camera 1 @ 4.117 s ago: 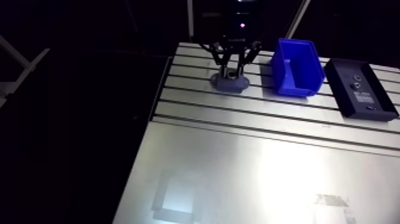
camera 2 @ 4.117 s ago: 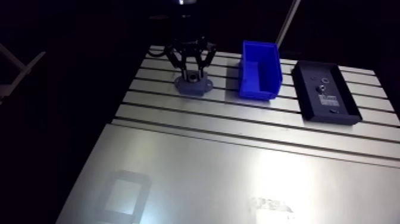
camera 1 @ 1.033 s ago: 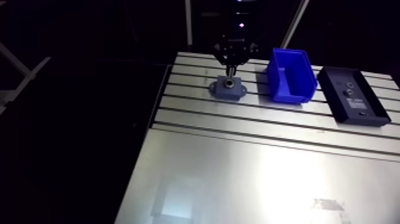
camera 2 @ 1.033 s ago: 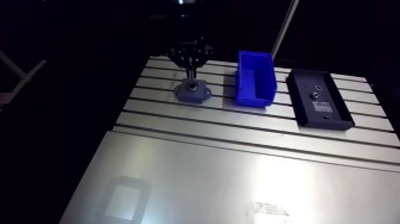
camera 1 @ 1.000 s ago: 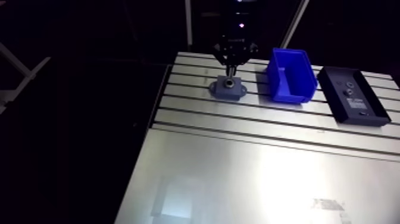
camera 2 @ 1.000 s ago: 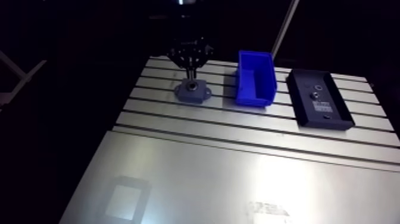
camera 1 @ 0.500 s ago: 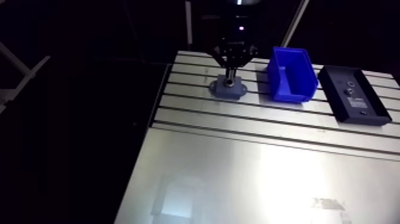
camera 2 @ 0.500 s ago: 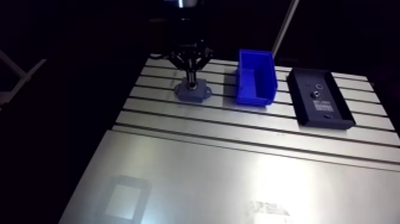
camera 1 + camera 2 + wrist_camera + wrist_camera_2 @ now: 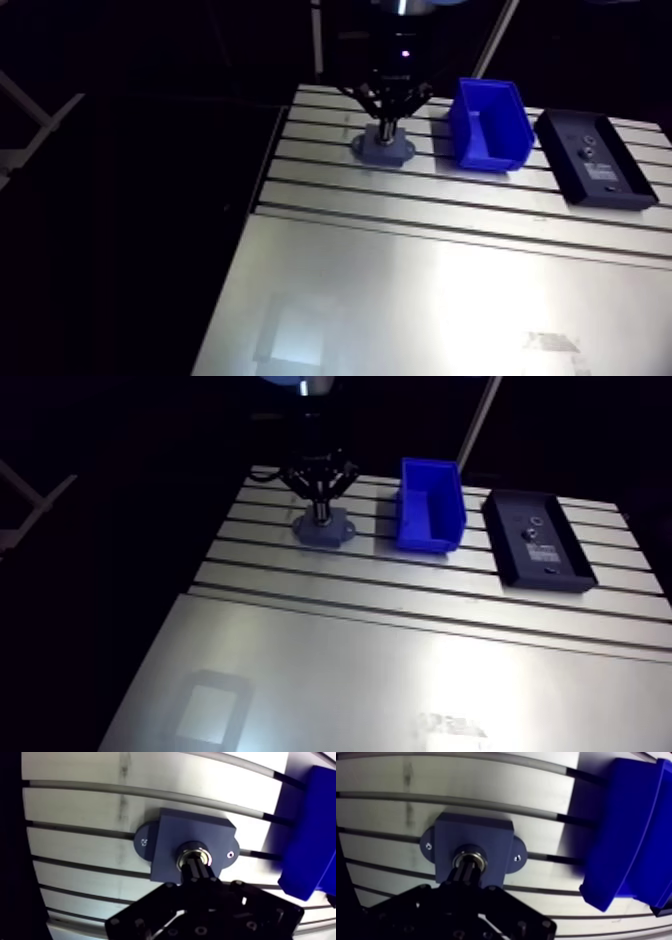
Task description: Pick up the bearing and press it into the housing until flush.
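The gripper (image 9: 198, 871) has its two fingers drawn tight together, holding nothing, their tips resting on the bearing (image 9: 191, 851), which sits in the bore of the dark housing (image 9: 187, 827). The housing lies on the slotted table (image 9: 75, 814), near the blue bin (image 9: 310, 832)

The wrist (image 9: 402, 60) hangs upright at the far side of the scene, left of centre. Below it the end effector (image 9: 194, 866) points straight down. Its two fingers (image 9: 200, 874) are drawn together tip to tip, no gap showing between them, and the black linkages splay outward above the tips.
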Controlling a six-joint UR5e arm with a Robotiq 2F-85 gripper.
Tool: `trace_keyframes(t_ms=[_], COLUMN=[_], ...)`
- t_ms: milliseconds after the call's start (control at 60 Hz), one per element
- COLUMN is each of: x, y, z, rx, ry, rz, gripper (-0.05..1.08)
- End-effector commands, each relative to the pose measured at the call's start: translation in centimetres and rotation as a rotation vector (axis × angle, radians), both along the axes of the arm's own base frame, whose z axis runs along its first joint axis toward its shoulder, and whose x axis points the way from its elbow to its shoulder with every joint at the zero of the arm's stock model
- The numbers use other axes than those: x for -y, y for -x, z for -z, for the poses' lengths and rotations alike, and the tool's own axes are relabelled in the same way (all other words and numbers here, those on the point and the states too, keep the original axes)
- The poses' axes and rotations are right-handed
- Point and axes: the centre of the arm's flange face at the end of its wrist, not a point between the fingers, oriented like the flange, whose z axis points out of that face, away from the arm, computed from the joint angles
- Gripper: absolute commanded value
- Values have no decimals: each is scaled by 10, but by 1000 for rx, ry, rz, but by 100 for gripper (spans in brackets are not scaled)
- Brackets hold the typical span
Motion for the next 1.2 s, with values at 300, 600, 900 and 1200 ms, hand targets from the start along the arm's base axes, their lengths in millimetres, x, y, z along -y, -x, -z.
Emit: trace_keyframes(t_ms=[300,600,900,1200], x=[1,0,0,0], y=[0,3,4,3], z=[0,8,6,7], rx=[-5,6,3,4], ry=[2,-1,0,1], rz=[-2,0,0,0], gripper=[108,108,108,108])
